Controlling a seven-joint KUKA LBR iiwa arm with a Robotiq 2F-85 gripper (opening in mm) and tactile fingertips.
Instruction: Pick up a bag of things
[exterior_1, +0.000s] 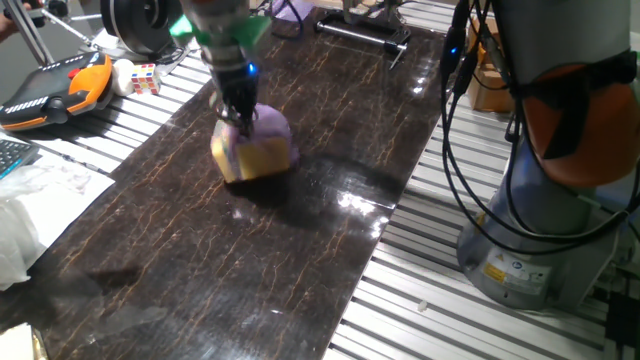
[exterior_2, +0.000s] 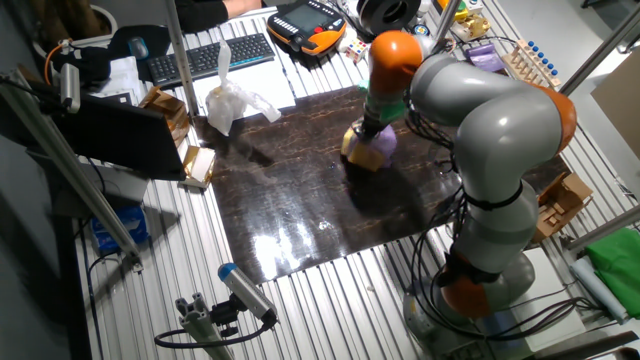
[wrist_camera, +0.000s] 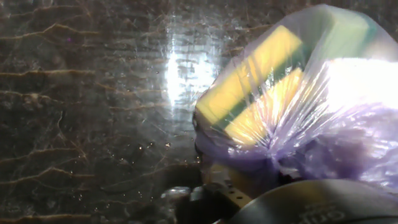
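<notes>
The bag of things (exterior_1: 255, 148) is a small rounded purple translucent bag with yellow sponge blocks showing through. It is on the dark marble-patterned table top (exterior_1: 300, 250), towards the far end. My gripper (exterior_1: 240, 115) comes straight down onto its top, and the fingers pinch the bunched purple plastic. I cannot tell whether the bag still touches the table. In the other fixed view the bag (exterior_2: 372, 148) hangs right under the gripper (exterior_2: 368, 128). The hand view is filled at the right by the bag (wrist_camera: 280, 93), its plastic gathered at the fingers.
A larger white plastic bag (exterior_2: 232, 100) lies near the table's edge by the keyboard (exterior_2: 210, 60). An orange teach pendant (exterior_1: 60, 85) and a colour cube (exterior_1: 145, 78) sit beyond the table top. Cardboard boxes (exterior_2: 170, 105) stand at one side. The arm's base (exterior_1: 540, 200) with cables stands on the right.
</notes>
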